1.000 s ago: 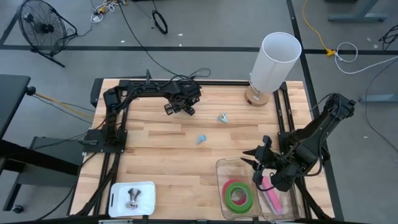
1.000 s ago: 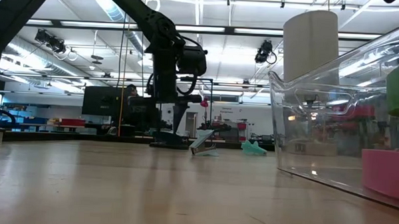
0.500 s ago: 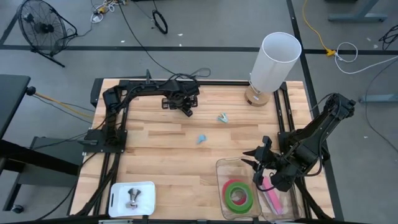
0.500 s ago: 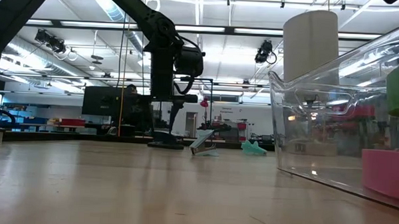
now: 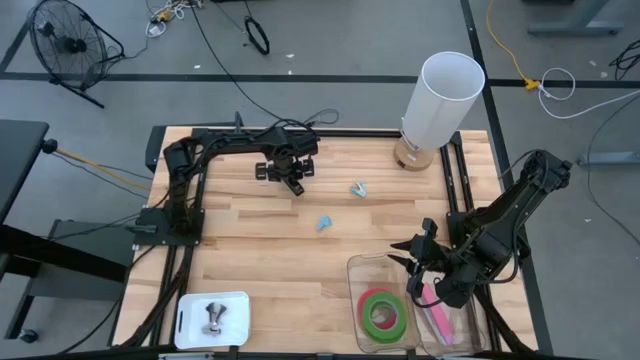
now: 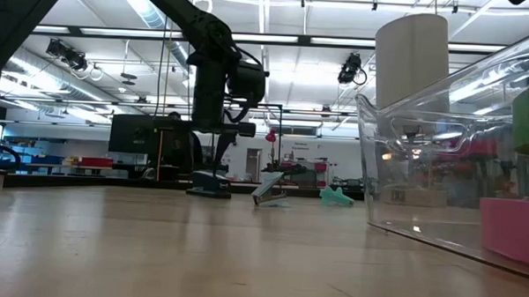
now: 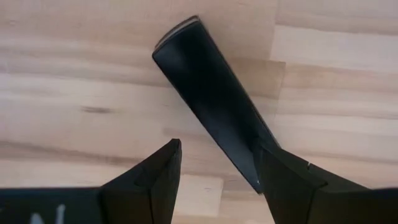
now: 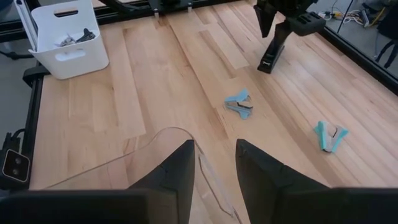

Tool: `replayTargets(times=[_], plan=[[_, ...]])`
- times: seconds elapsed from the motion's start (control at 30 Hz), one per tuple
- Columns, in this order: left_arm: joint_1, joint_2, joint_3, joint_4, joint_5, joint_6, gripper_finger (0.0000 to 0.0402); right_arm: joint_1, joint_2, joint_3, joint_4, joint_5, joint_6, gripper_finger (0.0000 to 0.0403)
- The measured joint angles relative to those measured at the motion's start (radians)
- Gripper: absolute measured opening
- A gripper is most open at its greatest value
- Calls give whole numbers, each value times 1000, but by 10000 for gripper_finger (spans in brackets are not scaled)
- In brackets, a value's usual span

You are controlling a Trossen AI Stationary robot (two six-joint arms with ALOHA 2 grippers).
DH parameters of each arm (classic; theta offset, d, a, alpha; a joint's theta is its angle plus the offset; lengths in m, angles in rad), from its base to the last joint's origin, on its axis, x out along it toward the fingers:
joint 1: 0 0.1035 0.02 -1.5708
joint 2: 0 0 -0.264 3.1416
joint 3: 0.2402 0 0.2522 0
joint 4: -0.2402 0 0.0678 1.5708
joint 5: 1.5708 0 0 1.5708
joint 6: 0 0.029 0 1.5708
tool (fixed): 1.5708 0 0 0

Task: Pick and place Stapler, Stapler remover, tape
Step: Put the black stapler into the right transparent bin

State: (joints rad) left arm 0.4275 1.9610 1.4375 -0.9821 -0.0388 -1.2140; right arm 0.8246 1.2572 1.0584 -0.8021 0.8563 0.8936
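A black stapler [image 7: 211, 93] lies flat on the wooden table at the far middle; it also shows in the high view [image 5: 297, 187]. My left gripper [image 5: 286, 172] hangs over it, open, fingers pointing down. Two blue-green stapler removers [image 5: 358, 188] [image 5: 324, 223] lie on the table to its right. A green tape roll on a red one [image 5: 385, 312] lies in a clear container [image 5: 352, 268] at the near right, beside a pink thing [image 5: 437, 320]. My right gripper [image 5: 412, 262] is partly closed over that container. My left gripper comes from above, pointing down. The inner side of one finger [image 7: 292, 186] stands against the stapler's long side near one end [image 7: 252, 152]. The other finger [image 7: 149, 180] stands apart from it. The stapler lies flat on the table, slanting across the gap.
A tall white cylinder on a wooden foot [image 5: 440, 100] stands at the far right. A white tray [image 5: 190, 310] with a metal piece lies at the near left corner. Bare wood lies between the stapler and the container.
My left gripper has gone a little toward the table's left edge and turned about its wrist. The stapler has slid along the table with it, toward the left and slightly nearer.
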Motion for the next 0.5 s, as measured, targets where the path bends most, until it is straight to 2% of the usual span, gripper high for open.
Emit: replayTargets(times=[0.17,0.33,0.5], plan=[[-9,-19,23,23,-53,-94,204,0,0,0,-1,0,0,118],[-13,-19,24,33,-20,-150,204,0,0,0,-4,0,0,118],[-16,-18,24,-16,-28,-310,204,0,0,0,-5,0,3,118]])
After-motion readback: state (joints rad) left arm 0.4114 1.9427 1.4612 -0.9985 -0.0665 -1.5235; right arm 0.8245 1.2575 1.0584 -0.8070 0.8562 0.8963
